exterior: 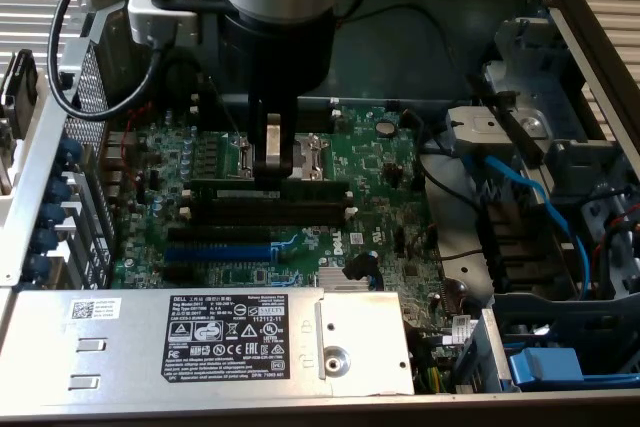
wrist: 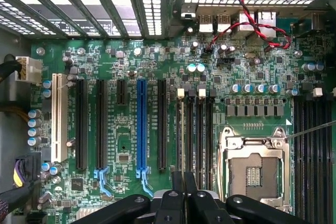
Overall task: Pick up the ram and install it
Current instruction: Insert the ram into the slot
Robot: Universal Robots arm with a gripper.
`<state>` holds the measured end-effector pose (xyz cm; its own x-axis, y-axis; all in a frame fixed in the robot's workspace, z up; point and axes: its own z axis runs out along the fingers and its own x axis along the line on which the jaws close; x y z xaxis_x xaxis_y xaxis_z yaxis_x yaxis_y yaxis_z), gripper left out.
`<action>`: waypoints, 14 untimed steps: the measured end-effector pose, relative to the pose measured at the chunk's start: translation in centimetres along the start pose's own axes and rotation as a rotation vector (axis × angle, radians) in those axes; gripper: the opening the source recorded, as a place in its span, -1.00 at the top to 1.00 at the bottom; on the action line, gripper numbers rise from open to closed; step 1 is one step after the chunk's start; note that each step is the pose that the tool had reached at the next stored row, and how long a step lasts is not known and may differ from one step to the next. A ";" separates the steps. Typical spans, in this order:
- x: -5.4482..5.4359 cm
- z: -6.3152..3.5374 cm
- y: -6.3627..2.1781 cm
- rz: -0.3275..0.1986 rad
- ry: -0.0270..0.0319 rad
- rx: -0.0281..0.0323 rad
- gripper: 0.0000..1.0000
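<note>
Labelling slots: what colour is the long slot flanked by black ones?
The slot is blue; wrist view best.

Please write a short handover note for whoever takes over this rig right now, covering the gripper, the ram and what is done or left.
Gripper: down over the motherboard, shut on the ram near its middle.
Ram: off its pick-up spot, upright on its long edge, lined along the memory slot next to the processor socket, beside the black slots.
Done: the pick-up.
Left: confirm seating. From these views I cannot tell whether the ram is fully pressed home or whether the end clips have closed.
</note>
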<state>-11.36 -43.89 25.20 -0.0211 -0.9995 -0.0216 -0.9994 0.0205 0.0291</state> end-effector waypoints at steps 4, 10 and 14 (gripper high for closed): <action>0.0 0.01 0.00 -0.005 0.0002 -0.0002 0.76; 0.0 0.11 -0.01 -0.021 0.0002 -0.0002 0.76; 0.0 0.24 0.00 -0.017 -0.0001 -0.0005 0.76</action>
<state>-11.36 -43.89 24.97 -0.0042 -0.9997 -0.0222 -0.9996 0.0035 0.0292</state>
